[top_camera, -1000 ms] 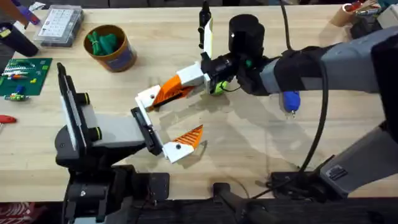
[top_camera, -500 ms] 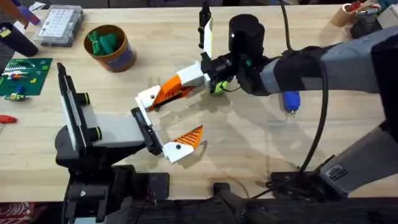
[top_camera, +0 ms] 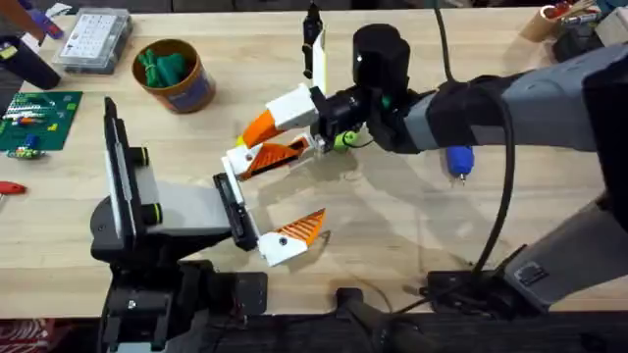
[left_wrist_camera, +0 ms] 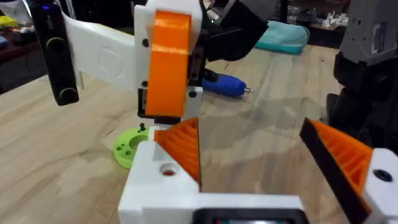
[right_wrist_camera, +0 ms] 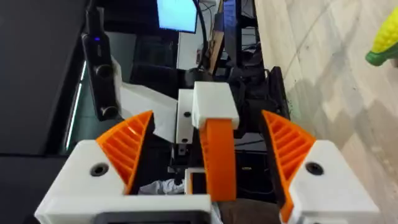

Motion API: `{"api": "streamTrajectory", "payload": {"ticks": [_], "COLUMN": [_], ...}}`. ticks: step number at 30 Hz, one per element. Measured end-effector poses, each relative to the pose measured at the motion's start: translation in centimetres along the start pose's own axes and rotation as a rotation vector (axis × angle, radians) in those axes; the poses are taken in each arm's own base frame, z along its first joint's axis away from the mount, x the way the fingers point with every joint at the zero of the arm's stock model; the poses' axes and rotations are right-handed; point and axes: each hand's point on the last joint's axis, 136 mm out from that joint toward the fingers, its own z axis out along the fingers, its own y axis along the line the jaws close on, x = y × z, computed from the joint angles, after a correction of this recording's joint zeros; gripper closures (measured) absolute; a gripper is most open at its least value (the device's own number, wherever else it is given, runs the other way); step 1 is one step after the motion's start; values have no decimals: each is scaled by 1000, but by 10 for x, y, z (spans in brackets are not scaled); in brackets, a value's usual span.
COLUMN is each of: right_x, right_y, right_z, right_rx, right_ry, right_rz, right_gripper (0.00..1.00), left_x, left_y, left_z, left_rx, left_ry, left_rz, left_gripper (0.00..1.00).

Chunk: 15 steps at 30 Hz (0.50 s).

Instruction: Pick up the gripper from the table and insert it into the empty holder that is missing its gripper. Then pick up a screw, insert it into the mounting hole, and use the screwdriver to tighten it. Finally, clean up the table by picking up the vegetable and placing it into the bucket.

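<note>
The gripper finger (top_camera: 257,157), a white base with an orange ribbed tip, sits with its base against the far end of the holder (top_camera: 234,208), the black bar on my left arm. My left gripper (top_camera: 306,183) is open, with this finger (left_wrist_camera: 174,158) and the fixed one (left_wrist_camera: 348,165) wide apart. My right gripper (right_wrist_camera: 208,118) is open and turned on its side, straddling the finger (right_wrist_camera: 216,143) without touching it; its upper finger (top_camera: 280,113) hangs just beyond. The lime-green part (top_camera: 341,140) lies under the right wrist and appears as a holed disc (left_wrist_camera: 129,147). The bucket (top_camera: 191,93) stands far left.
The bucket holds dark green pieces (top_camera: 162,67). A blue screwdriver (top_camera: 458,159) lies partly under the right arm. A clear parts box (top_camera: 93,39) and a green board (top_camera: 39,118) sit at the far left, a tan cup (top_camera: 543,22) at the far right.
My right gripper has shifted only slightly and still straddles the finger. The left arm with its bar has shifted slightly right.
</note>
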Motion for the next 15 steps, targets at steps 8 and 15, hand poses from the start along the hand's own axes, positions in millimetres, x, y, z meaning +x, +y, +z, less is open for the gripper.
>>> {"api": "streamTrajectory", "payload": {"ticks": [8,15], "right_x": [-8,-21], "right_y": [-1,-4], "right_z": [-12,-34], "right_rx": [5,17], "right_ry": [-34,-96], "right_rz": [0,-66], "right_gripper": [6,6], "left_x": [0,0], "left_y": [-1,-1], "left_z": [0,0], "left_rx": [3,6], "left_ry": [0,0], "left_rz": [-2,-2], "left_gripper": [14,14]}}
